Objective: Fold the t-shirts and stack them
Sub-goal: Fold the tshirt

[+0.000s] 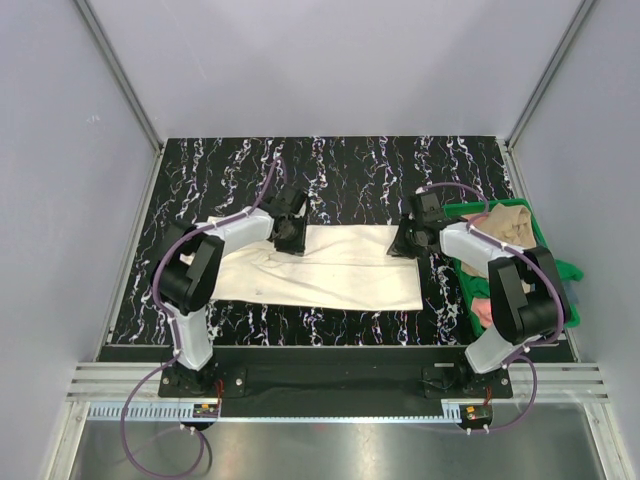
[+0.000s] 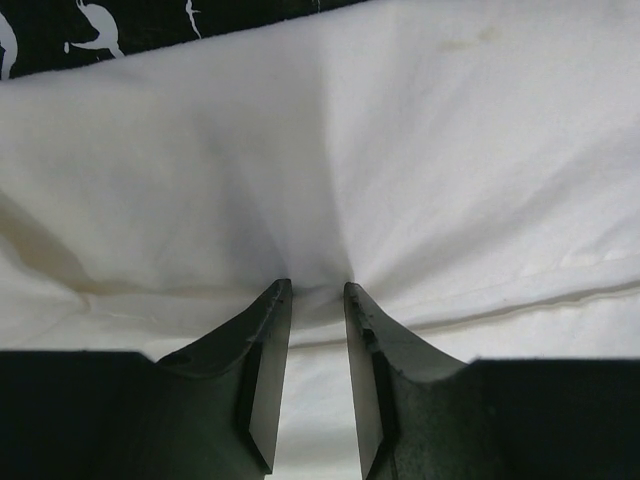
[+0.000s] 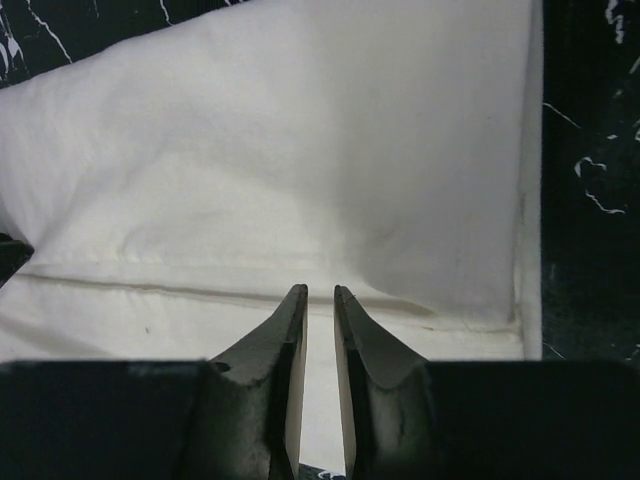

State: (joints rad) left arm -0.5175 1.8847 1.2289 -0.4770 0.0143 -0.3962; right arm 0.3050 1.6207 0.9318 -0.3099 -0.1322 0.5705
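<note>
Note the cream t-shirt (image 1: 340, 275) spread as a long band across the middle of the black marbled table (image 1: 400, 170), between the two arms. Find the left gripper (image 2: 317, 292) at the fold line along its middle, near mid-length, jaws nearly together and clamped on a pinch of cloth, with puckers fanning out from the tips. Find the right gripper (image 3: 320, 292) near the right end, jaws likewise drawn close just over the cloth, right at a doubled hem line. Expect light, limp, soft cotton: bends anywhere, probably sags between two holds, creases readily, clings a little to itself. Take hold at edges and corners, through both layers at once, and keep the two holds level so as not to skew the fold. Watch for only the top layer coming up. Leave the tan t-shirt (image 1: 510, 220) and the salmon-pink t-shirt (image 1: 482, 310) heaped in the green bin (image 1: 568, 270) at the right, apart from the spread one, not yet folded
</note>
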